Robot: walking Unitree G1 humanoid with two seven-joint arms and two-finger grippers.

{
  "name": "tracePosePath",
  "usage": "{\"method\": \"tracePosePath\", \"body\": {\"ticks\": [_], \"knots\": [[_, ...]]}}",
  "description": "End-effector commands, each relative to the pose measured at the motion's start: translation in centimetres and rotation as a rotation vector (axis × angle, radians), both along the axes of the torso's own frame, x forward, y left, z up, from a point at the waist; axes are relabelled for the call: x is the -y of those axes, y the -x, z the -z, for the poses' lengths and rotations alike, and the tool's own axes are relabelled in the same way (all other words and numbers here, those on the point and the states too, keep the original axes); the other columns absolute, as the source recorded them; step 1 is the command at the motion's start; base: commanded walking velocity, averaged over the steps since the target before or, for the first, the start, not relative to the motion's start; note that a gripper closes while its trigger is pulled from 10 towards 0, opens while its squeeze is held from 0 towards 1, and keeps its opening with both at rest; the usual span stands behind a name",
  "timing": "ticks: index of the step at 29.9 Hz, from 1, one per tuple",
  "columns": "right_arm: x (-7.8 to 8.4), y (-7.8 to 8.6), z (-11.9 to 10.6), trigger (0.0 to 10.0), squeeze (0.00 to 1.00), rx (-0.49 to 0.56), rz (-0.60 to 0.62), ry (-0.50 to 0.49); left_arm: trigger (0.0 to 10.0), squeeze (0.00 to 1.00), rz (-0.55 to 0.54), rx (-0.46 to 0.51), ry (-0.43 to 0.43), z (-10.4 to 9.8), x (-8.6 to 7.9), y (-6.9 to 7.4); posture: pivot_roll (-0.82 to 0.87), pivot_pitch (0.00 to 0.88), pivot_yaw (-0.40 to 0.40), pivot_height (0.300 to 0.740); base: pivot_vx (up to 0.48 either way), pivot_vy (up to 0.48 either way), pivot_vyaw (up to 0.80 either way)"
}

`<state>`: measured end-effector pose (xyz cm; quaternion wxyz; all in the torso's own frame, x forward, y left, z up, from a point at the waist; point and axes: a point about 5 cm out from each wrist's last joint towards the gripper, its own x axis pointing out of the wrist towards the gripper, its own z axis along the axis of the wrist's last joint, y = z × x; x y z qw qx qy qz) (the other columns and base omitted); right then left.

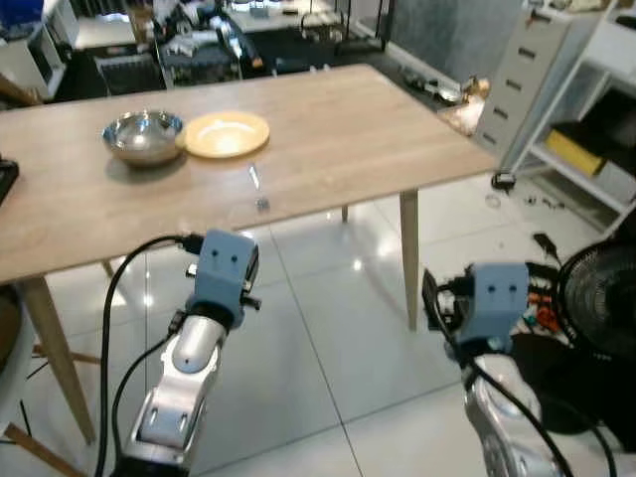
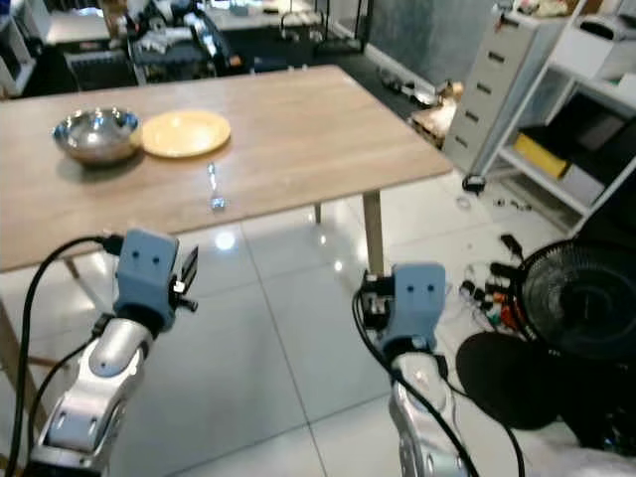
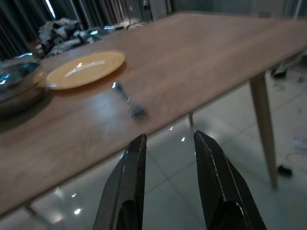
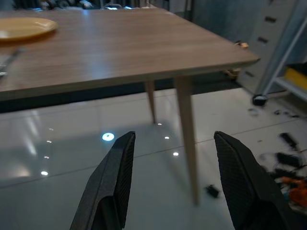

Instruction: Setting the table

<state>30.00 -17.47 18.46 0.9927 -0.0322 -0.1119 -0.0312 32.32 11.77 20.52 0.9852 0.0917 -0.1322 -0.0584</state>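
A light wooden table [image 1: 348, 129] stands ahead of me. On its far left part sit a steel bowl [image 1: 144, 134] and, touching it on the right, a yellow plate [image 1: 227, 134]. A small metal fork [image 1: 256, 184] lies alone closer to the front edge, below the plate. My left gripper [image 3: 168, 139] hovers in front of the table edge, slightly below it, open and holding nothing, with the fork [image 3: 127, 98] just beyond it. Further right, my right gripper [image 4: 175, 136] is wide open and holding nothing, high above the tiled floor and facing the table's corner leg [image 4: 187, 139].
A black fan [image 1: 601, 298] and loose cables [image 1: 542, 298] lie on the floor at the right. A white drawer cabinet [image 1: 522, 79] and shelf unit [image 1: 596, 119] stand behind them. Cluttered racks [image 1: 199, 45] line the back. The table legs [image 1: 409, 258] rise from glossy tiles.
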Motion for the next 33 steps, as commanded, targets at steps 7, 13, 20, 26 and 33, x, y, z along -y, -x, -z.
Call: {"method": "tracePosePath", "body": {"ticks": [7, 13, 20, 26, 33], "knots": [[-0.2, 0.1, 0.3, 10.0, 0.00, -0.006, -0.009, -0.021, 10.0, 0.00, -0.026, -0.022, -0.014, 0.6, -0.7, 0.0, 0.03, 0.146, 0.074, 0.740, 0.480, 0.000, 0.00], [-0.2, 0.1, 0.2, 10.0, 0.00, -0.007, -0.014, -0.022, 10.0, 0.00, -0.029, -0.022, -0.014, 0.6, -0.8, 0.0, 0.03, 0.145, 0.071, 0.740, 0.480, 0.000, 0.00], [-0.3, 0.0, 0.1, 10.0, 0.00, -0.004, -0.019, -0.023, 10.0, 0.00, -0.033, -0.023, -0.017, 0.7, -0.9, -0.1, 0.03, 0.143, 0.069, 0.740, 0.480, 0.000, 0.00], [-0.5, 0.0, 0.0, 10.0, 0.00, 0.003, -0.032, -0.026, 10.0, 0.00, -0.041, -0.024, -0.024, 0.8, -1.2, -0.1, 0.03, 0.136, 0.067, 0.740, 0.480, 0.000, 0.00], [-0.5, -0.1, -0.2, 10.0, 0.00, 0.009, -0.041, -0.040, 10.0, 0.00, -0.061, -0.041, -0.086, 1.2, -2.1, -0.2, 0.03, 0.131, 0.064, 0.740, 0.480, 0.000, 0.00]]}}
